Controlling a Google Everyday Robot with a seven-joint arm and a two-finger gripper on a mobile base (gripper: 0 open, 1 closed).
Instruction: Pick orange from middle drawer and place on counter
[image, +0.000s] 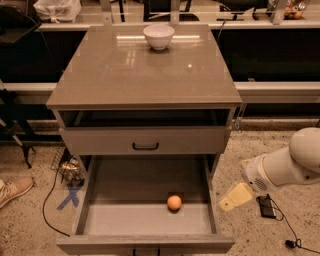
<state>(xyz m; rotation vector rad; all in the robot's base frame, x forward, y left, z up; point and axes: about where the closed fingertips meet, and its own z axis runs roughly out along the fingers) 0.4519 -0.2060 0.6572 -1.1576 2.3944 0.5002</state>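
Observation:
The orange (174, 202) lies on the bare floor of the open middle drawer (95, 200), right of centre and towards the front. The glossy taupe counter (140, 75) tops the cabinet above it. My gripper (235, 196) hangs low outside the drawer's right wall, to the right of the orange, at the end of the white arm (285, 167) that comes in from the right edge. It holds nothing that I can see.
A white bowl (158, 36) stands at the back middle of the counter. A shut drawer front with a black bar handle (145, 146) sits above the open drawer. A cable and a small black device (266, 206) lie on the floor at the right; a shoe (14, 190) is at the left.

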